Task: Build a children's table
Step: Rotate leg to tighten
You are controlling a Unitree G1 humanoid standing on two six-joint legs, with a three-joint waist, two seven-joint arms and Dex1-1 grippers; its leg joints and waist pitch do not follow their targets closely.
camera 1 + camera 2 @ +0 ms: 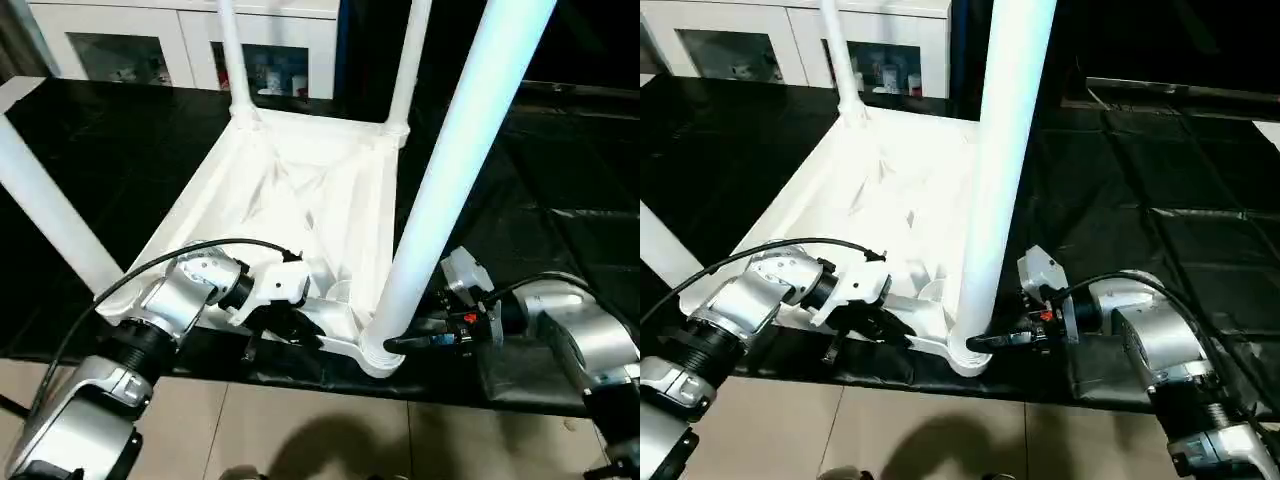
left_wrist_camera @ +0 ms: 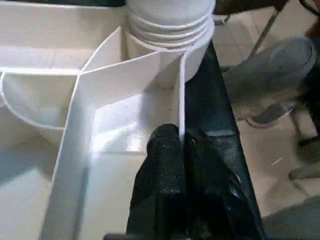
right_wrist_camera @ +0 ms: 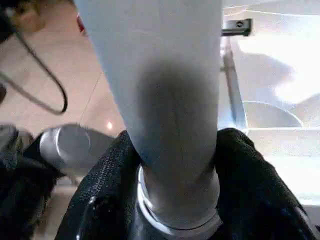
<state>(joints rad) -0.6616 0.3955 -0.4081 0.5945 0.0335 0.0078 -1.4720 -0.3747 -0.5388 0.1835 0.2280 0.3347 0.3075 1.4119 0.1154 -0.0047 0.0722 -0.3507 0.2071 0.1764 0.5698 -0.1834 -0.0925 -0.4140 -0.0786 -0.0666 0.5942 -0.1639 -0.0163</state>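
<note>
One black table surface point(image 1: 560, 200), large, covered in dark sheeting, carrying the work. Beyond its far edge, one white cabinet point(image 1: 130, 40) with glass doors.

One children's table top point(image 1: 300, 200), white plastic, rectangular, lying upside down on the black sheeting with its ribbed underside facing up; the near edge lies close to the black table's front edge.

Four white tube legs, all rising from the corner sockets. The near right leg point(image 1: 450, 170) is the most prominent, standing in the near right socket point(image 1: 375, 350) and leaning slightly away toward the upper right of the head view. The near left leg point(image 1: 50, 215) slants off to the left. The far left leg point(image 1: 232, 55) and far right leg point(image 1: 410, 60) stand at the back corners.

One left gripper point(image 2: 182, 150), black fingers clenched together on the thin outer wall of the top, close to the near right socket; one finger point(image 2: 162, 165) lies inside the wall.

One right gripper point(image 3: 175, 150), fingers set either side of the base of the near right leg just above the socket, grasping it; one finger pad point(image 3: 245, 170) presses its side.

One black cable point(image 1: 200, 248), looping over the left wrist.
</note>
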